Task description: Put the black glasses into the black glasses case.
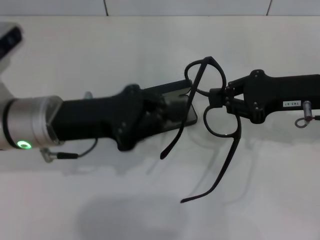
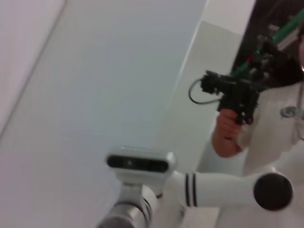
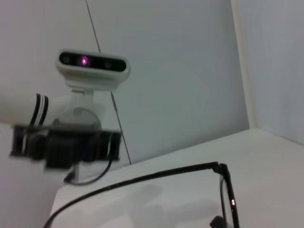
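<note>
Right gripper [image 1: 220, 98] pinches black glasses [image 1: 214, 120] at bridge between lenses, holds them in air above desk [image 1: 150, 55]. Temple arms unfolded, pointing toward robot. Left gripper [image 1: 172, 107] at black glasses case [image 1: 186, 100], just beside glasses; fingers pressed together. Case mostly hidden behind left gripper, lying on desk.

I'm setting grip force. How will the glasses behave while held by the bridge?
The glasses probably weigh little: the frame is thin. Held at the bridge by the right gripper, their long open temples hang free and may sway or snag. The lenses look fragile, so squeeze gently.
</note>
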Robot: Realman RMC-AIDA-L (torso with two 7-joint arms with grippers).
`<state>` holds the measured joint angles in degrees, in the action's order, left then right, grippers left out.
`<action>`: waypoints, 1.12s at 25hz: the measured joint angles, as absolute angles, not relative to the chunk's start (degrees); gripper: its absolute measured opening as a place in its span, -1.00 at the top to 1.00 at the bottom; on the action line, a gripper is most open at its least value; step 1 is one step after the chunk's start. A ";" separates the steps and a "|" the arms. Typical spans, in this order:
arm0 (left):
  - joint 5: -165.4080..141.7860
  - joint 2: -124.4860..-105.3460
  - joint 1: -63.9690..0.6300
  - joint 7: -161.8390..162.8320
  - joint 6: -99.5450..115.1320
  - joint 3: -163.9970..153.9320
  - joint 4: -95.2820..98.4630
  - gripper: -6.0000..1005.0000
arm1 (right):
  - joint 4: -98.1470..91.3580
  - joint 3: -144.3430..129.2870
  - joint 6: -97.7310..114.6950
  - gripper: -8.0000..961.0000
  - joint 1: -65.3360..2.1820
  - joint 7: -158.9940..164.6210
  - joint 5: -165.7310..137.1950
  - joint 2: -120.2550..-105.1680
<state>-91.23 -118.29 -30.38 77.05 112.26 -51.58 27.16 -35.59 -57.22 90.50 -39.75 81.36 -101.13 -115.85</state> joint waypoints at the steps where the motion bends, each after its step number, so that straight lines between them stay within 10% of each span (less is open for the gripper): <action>1: -91.24 -118.41 -30.49 76.52 112.24 -52.53 27.16 0.98 | -35.56 -57.22 90.57 0.80 -39.89 81.48 -101.01 -115.89; 28: -92.75 -119.72 -33.32 64.79 104.42 -54.67 24.37 0.98 | -33.35 -57.67 97.32 0.80 -41.14 84.42 -94.97 -115.97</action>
<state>-92.75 -119.72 -33.32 64.79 104.42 -54.67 24.37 -33.35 -57.67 97.32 -41.14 84.42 -94.97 -115.97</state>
